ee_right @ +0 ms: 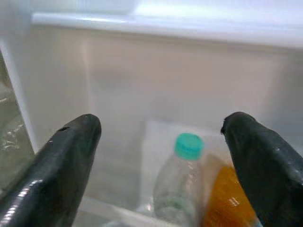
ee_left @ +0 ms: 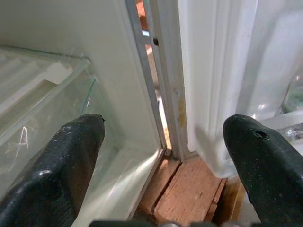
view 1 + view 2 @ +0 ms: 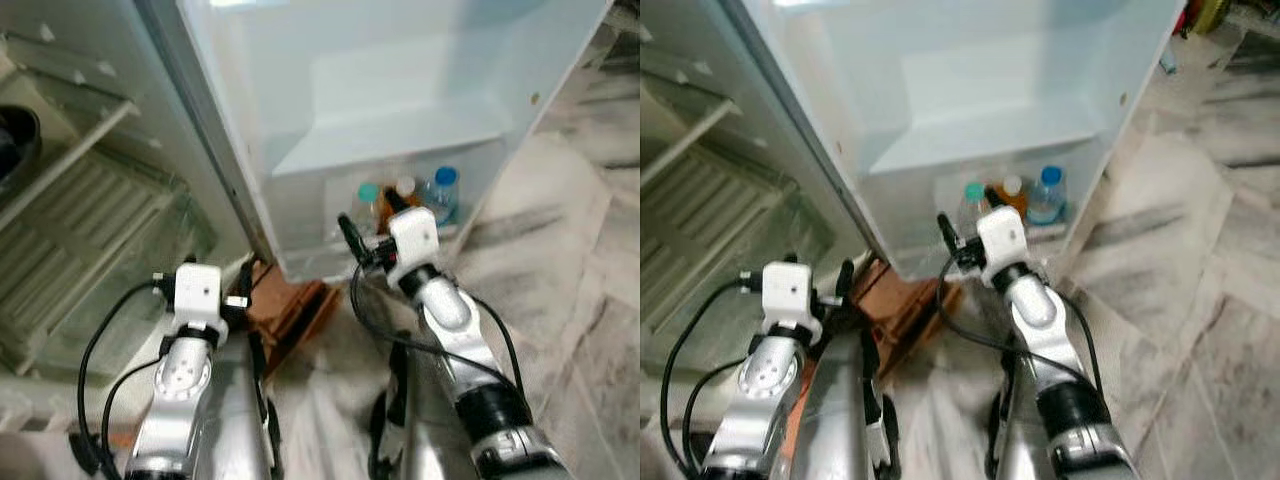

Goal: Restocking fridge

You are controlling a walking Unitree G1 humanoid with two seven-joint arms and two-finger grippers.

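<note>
The fridge door stands open in front of me. Its bottom door rack holds three bottles: a clear one with a teal cap, an orange one with a white cap and one with a blue cap. My right gripper is open just in front of the rack, level with the teal-capped bottle and the orange bottle, holding nothing. My left gripper is open and empty, low by the hinge side of the fridge body, facing the glass-fronted drawer.
White shelves and a dark bowl are inside the fridge at left. Brown wooden blocks lie under the fridge's corner. Marble floor spreads to the right.
</note>
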